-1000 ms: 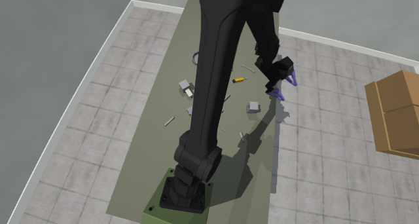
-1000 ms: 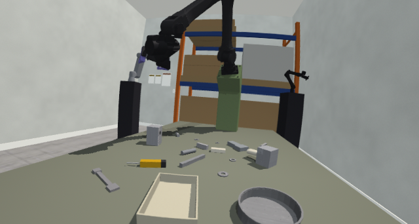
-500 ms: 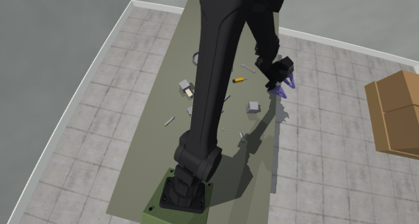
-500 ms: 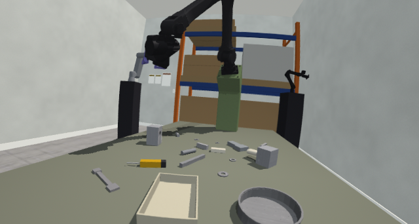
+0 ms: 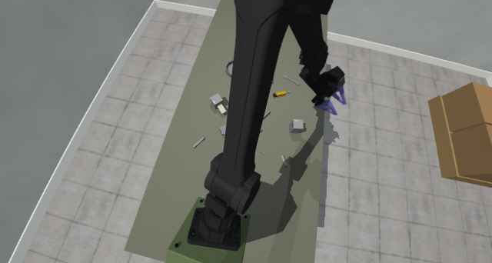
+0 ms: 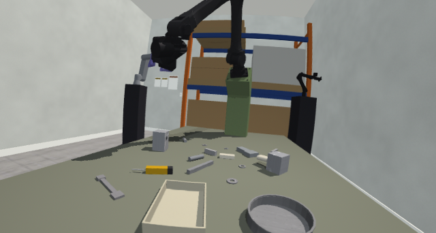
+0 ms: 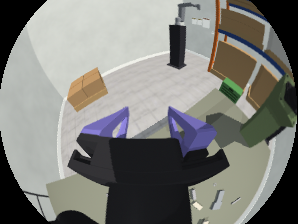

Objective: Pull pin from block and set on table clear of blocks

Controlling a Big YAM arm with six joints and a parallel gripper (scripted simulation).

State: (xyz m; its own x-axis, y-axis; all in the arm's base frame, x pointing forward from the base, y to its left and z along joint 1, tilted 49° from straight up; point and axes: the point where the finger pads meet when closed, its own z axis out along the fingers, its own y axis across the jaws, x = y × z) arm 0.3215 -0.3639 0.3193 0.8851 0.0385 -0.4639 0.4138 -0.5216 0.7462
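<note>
A grey block (image 5: 216,99) lies on the table left of the arm, with a cream pin (image 5: 221,108) sticking out of its side. In the exterior view the same block (image 6: 278,162) sits at the right with the pin (image 6: 261,157) pointing left. A second grey block (image 5: 297,125) stands alone; it also shows in the exterior view (image 6: 160,140). My gripper (image 5: 333,101) hangs high in the air above the table's right edge, far from both blocks. Its purple fingers stand partly open with nothing between them.
A yellow screwdriver, grey bars (image 6: 199,167), washers (image 6: 232,180) and a loose cream peg (image 6: 227,155) lie scattered mid-table. A cream tray (image 6: 177,207) and a round grey dish (image 6: 281,214) sit at the far end. Cardboard boxes (image 5: 465,132) stand on the floor.
</note>
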